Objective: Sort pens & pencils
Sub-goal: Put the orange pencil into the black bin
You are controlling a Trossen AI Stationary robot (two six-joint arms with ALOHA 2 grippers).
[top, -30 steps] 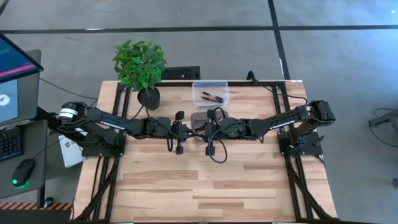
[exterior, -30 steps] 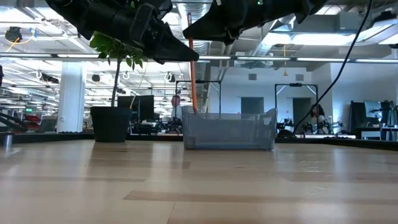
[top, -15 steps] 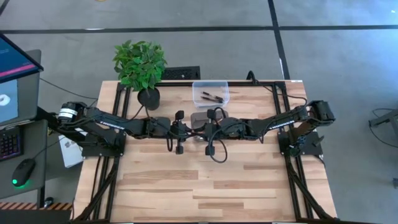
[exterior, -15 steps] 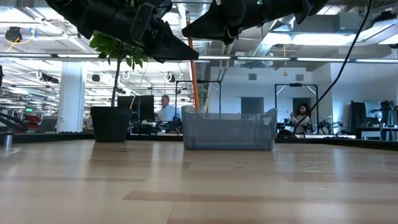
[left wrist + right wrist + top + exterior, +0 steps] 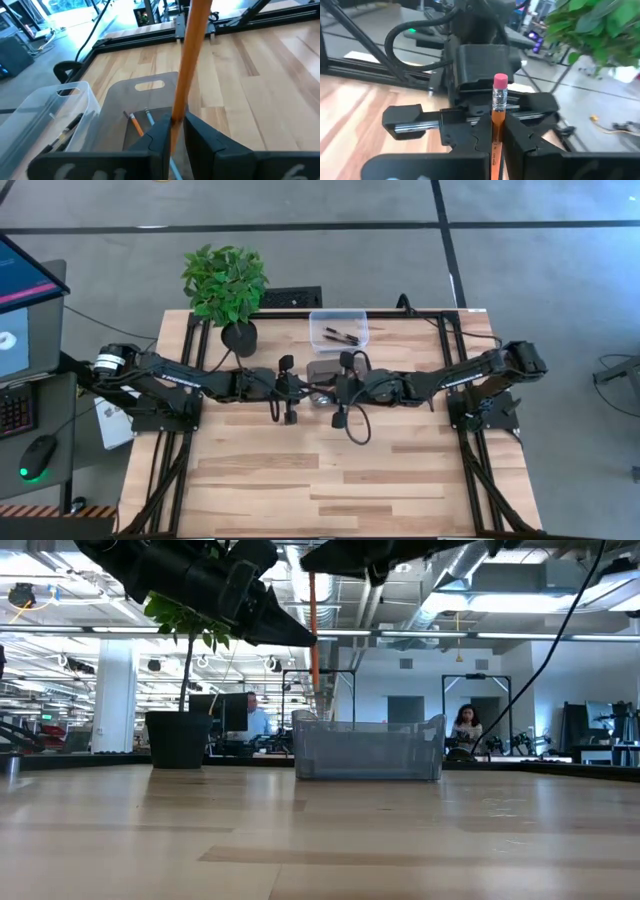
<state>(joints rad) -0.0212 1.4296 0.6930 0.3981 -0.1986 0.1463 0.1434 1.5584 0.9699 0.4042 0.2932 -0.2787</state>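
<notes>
An orange pencil [image 5: 313,630] with a pink eraser [image 5: 500,81] stands upright in the air over the grey tray [image 5: 322,368]. My left gripper [image 5: 176,131] is open a little around it and comes from the table's left. My right gripper [image 5: 499,137] is shut on it higher up and comes from the right. An orange pencil [image 5: 135,124] and a blue pencil [image 5: 149,117] lie flat in the tray. The clear bin [image 5: 338,330] behind the tray holds black pens [image 5: 342,335]. The held pencil's lower end shows above the bin in the low view. My left gripper has the pencil's shaft [image 5: 176,114] loosely between its two fingers, which come level from the table's left and lie across it. The pencil stands upright, clear of the table. My right gripper has the pencil's upper end, just below the eraser [image 5: 496,125], between its two fingers. They come level from the right, across it.
A potted plant [image 5: 225,285] stands at the table's far left corner. The near half of the wooden table [image 5: 330,480] is bare board. Black frame rails run along both sides. People sit in the room beyond [image 5: 465,725].
My right gripper has risen, so a longer stretch of the orange pencil shows between the two grippers in the low view. The pencil has stayed upright over the tray. People in the room behind have moved.
</notes>
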